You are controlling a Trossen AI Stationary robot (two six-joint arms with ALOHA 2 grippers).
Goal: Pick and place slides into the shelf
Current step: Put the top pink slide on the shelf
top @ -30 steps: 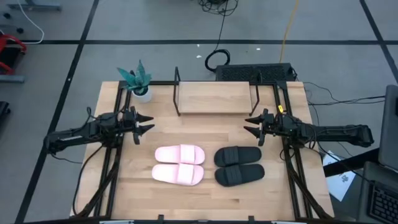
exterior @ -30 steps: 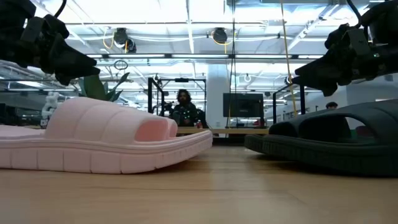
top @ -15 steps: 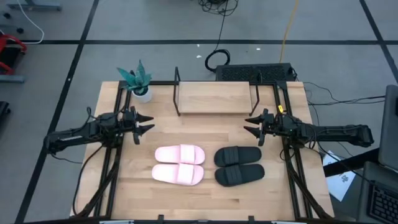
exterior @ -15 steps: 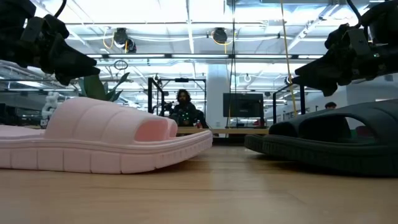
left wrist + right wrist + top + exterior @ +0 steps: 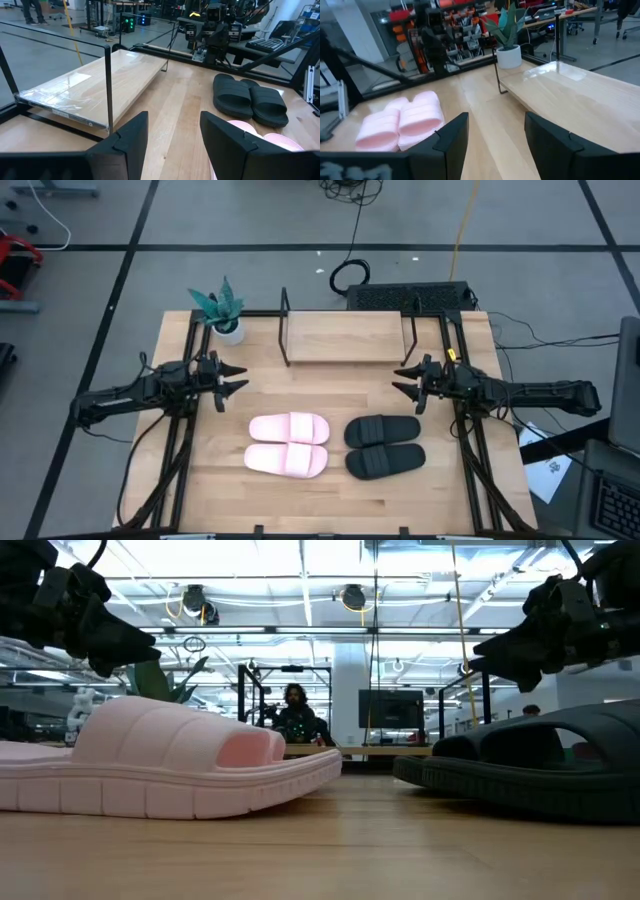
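**Both hands raised, slides on the worktop**

My left hand (image 5: 232, 380) hovers over the left part of the worktop (image 5: 330, 490), its fingers (image 5: 125, 142) spread and holding nothing. My right hand (image 5: 404, 382) mirrors it on the right, fingers (image 5: 451, 137) likewise spread and empty. Between and in front of my hands lie the slides: the pale pink pair (image 5: 288, 445) side by side, and just beside it, to the right, the black pair (image 5: 384, 446). All four rest flat on the worktop. The shelf (image 5: 346, 338) stands at the far edge, between my two hands, its light board bare. A potted plant (image 5: 222, 312) sits near the shelf's left end frame.
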